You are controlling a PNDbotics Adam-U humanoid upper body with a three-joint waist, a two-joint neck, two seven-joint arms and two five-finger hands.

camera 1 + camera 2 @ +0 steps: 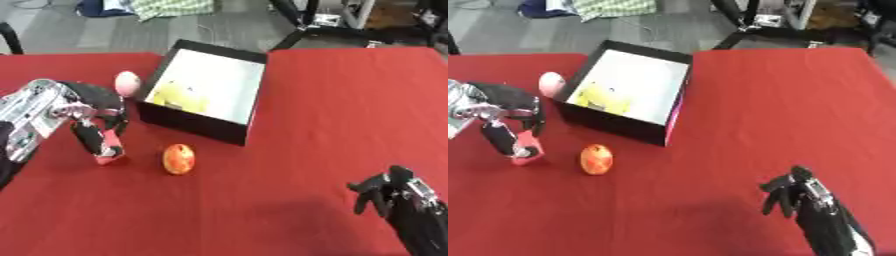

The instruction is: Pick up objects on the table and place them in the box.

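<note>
A black box (194, 120) with a white inside stands at the middle back of the red table, holding a yellow object (181, 96). An orange-red egg-shaped object (178, 158) lies in front of the box. A pale pink egg-shaped object (127, 83) rests by the box's left wall. My left hand (94, 125) reaches down at the left, fingers curled round a small red-pink object (109, 155) that touches the cloth. My right hand (385, 190) rests at the lower right, fingers relaxed and holding nothing.
The red tablecloth (350, 100) spreads wide to the right of the box. Beyond the table's far edge are a grey floor, black stand legs (297, 25) and a checked cloth (171, 7).
</note>
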